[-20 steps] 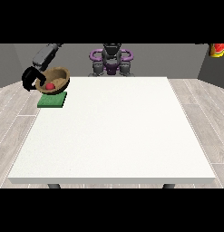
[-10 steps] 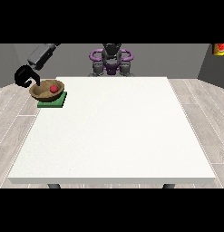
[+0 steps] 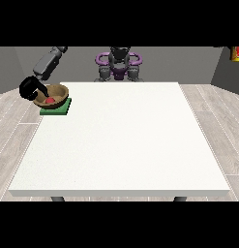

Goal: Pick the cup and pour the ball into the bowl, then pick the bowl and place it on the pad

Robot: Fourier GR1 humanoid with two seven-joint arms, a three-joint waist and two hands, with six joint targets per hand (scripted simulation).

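**Ana:** Bowl [image 3: 51, 95] first: it is brown and wooden-looking, with the red ball [image 3: 50, 100] inside, and it sits over the green pad [image 3: 56, 107] at the table's [image 3: 121, 145] far corner on the view's left. The near stretch of table between the camera and the pad has nothing to do with this step.

**Ben:** Is it set down, or held?

**Ana:** I judge it is resting on the pad or just above it; I cannot tell contact for certain. The pad's near edge shows below the bowl, and the bowl seems to hang a little over the pad's left side.

**Ben:** And the hand?

**Ana:** The hand at the view's left [image 3: 30, 89] is at the bowl's left rim, black fingers curled round it as far as I can make out. I see the red-and-yellow cup at the view's top right edge.

**Ben:** So how should the release go?

**Ana:** My judgement: settle the bowl level and toward the pad's middle before letting go, so the ball does not roll out. Then spread the fingers and draw the hand outward and up, away from the rim, so it does not drag the bowl off.

**Ben:** The other hand?

**Ana:** Only a dark bit of it is visible, by the cup at the top right; the torso [image 3: 119, 63] shows behind the far edge.
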